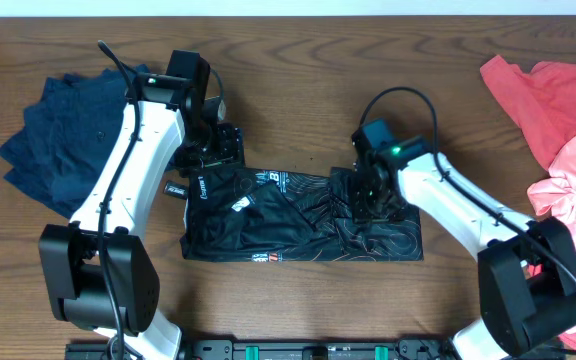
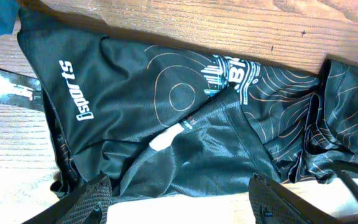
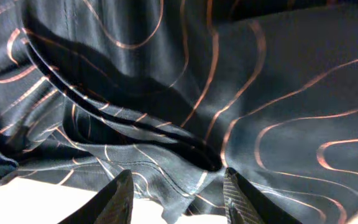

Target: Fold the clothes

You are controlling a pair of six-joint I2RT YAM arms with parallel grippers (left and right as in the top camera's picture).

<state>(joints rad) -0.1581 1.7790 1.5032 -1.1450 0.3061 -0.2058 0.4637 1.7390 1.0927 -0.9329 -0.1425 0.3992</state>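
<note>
1. The black sports jersey [image 1: 298,215] is laid across the wooden table [image 1: 298,60] as a long, partly folded strip. It is judged to be the garment being worked on. The fold is begun but not finished, since loose creases run across its middle.
2. The left gripper [image 1: 216,150] is held over the jersey's left end, at the edge farther from the robot bases. Its fingers [image 2: 92,196] are spread wide with nothing between them. It is probably placed there so that this edge can be taken or pinned.
3. The right gripper [image 1: 361,200] is lowered close over the jersey's right part. Its fingers [image 3: 120,196] are parted, and a raised hem fold lies just ahead of the gap. Nothing is seen to be clamped, and the position suggests the fold is about to be pinched.
4. A heap of navy-blue garments [image 1: 58,130] lies well to the left of the jersey. Coral-pink shirts [image 1: 558,110] lie well to its right, seemingly set aside for later.
5. The coral-pink shirts are cut off by the frame edge. The jersey's sleeves and collar cannot be picked out, its lower layers are hidden, and its logos are partly covered by folds. Whether the right fingertips touch the cloth cannot be told.
</note>
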